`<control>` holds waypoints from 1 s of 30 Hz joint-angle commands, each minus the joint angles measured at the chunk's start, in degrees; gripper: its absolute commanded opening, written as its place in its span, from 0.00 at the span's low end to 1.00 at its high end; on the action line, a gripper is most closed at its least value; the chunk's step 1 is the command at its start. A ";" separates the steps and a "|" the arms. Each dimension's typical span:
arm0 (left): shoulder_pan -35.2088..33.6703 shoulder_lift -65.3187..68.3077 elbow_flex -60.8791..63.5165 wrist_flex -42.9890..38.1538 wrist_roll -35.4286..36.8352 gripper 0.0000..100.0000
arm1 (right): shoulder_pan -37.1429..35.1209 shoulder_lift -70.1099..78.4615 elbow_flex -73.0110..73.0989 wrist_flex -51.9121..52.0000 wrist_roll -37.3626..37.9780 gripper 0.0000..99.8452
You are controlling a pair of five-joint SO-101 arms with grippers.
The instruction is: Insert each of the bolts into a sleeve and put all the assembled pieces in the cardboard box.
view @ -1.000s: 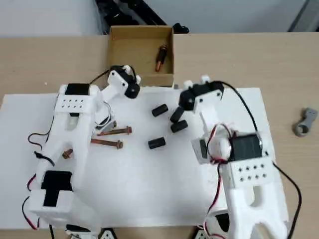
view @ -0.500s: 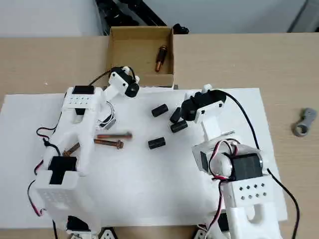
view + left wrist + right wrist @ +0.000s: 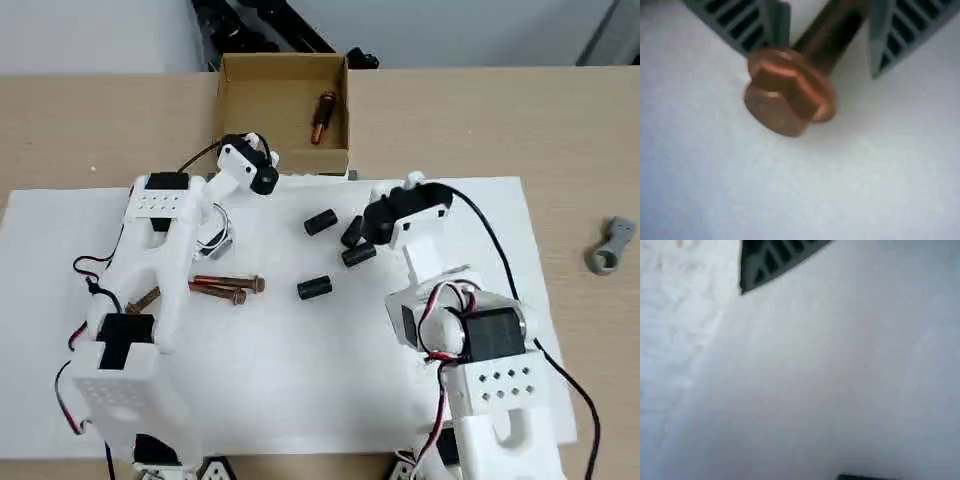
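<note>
Sliding toward 6 o'clock over the last half second, the far bolt [image 3: 228, 284] now lies just beside the near bolt [image 3: 218, 294]. The two are almost parallel on the white sheet [image 3: 300, 380], heads toward 3 o'clock. A second ago they lay clearly apart. The right arm [image 3: 420, 215] has dropped a little toward 6 o'clock since that frame, and both arms have barely shifted in the last half second.

In the left wrist view a bolt's shank runs between the left jaws. They stand open on either side of it, one close against it and the other with a gap. The bolt head [image 3: 787, 100] lies past the jaw tips on the sheet.

A third bolt [image 3: 143, 300] lies at 9 o'clock of the pair, partly under the left arm [image 3: 150, 260].

Black sleeves lie at 3 o'clock of the bolts: a lone sleeve [image 3: 314, 288], a far sleeve [image 3: 320, 221], and a tilted sleeve [image 3: 352, 230] with a low sleeve [image 3: 360, 254]. The right arm's end sits against those last two. Whether the right jaws are open or closed cannot be told.

The cardboard box [image 3: 235, 100] stands on the surface [image 3: 500, 120] at the sheet's 12 o'clock edge. It holds one copper piece [image 3: 322, 115] near its 3 o'clock wall.
</note>
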 commanded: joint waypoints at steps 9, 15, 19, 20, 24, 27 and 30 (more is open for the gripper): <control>-3.52 1.41 -1.71 2.46 2.81 0.01 | -3.30 -0.84 -0.09 -0.92 -15.38 0.16; -5.54 1.23 -1.80 2.37 8.97 0.01 | -11.03 -0.31 0.09 -7.96 -29.19 0.17; -5.54 -3.87 -1.36 2.64 14.15 0.01 | -11.74 5.76 0.09 -12.70 -34.29 0.17; -5.36 -5.98 -1.01 2.73 15.21 0.01 | -11.74 8.22 0.00 -13.67 -36.13 0.17; -5.19 -16.26 1.36 3.08 20.48 0.01 | -12.09 18.59 -0.26 -17.27 -45.01 0.17; -5.27 -24.53 5.32 3.16 22.68 0.01 | -11.91 25.10 -2.55 -18.07 -47.82 0.17; -5.45 -33.23 10.51 2.90 24.70 0.01 | -12.53 29.93 -7.65 -16.48 -50.99 0.17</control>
